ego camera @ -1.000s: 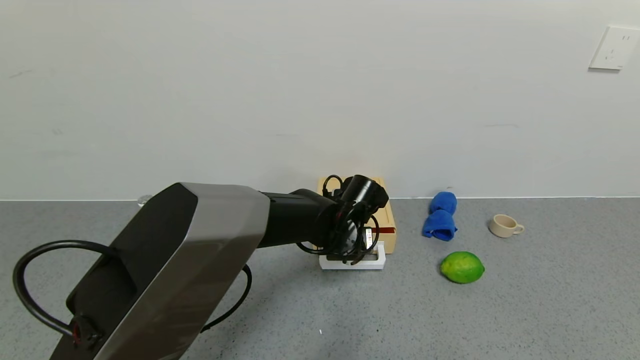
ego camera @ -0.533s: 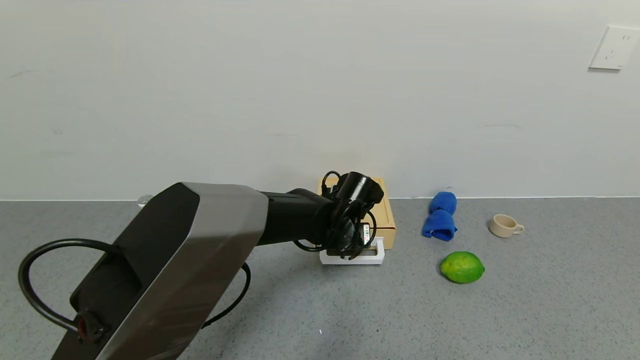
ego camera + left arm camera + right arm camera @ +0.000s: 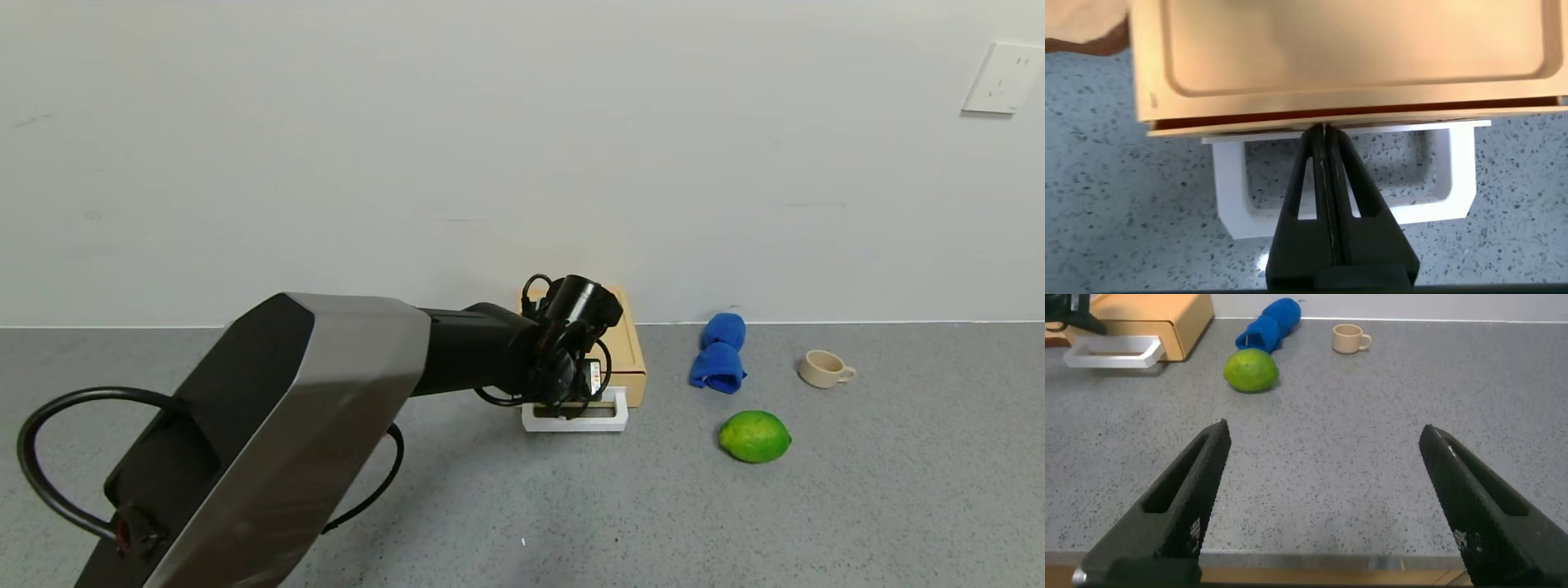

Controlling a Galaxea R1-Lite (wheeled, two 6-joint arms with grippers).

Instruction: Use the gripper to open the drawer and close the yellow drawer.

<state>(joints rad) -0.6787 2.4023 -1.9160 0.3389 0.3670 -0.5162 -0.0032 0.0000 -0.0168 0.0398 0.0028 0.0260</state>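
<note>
The pale yellow-tan drawer (image 3: 627, 353) sits in its low box against the wall, with its white loop handle (image 3: 611, 420) toward me. My left gripper (image 3: 571, 402) is shut and empty. In the left wrist view its closed fingertips (image 3: 1324, 131) rest against the drawer's front edge (image 3: 1347, 57), above the opening of the handle (image 3: 1454, 175). Only a thin dark seam shows between tray and box. My right gripper (image 3: 1323, 433) is open and empty, low over the near table edge, out of the head view.
A green lime (image 3: 754, 436) lies right of the drawer. A folded blue cloth (image 3: 718, 353) sits behind the lime and a small beige cup (image 3: 824, 368) farther right near the wall. The grey speckled table (image 3: 735, 523) spreads in front.
My left gripper has moved toward the wall with its shut fingers against the drawer front. The tray and its handle slid back into the box, and the red-brown gap has narrowed.
</note>
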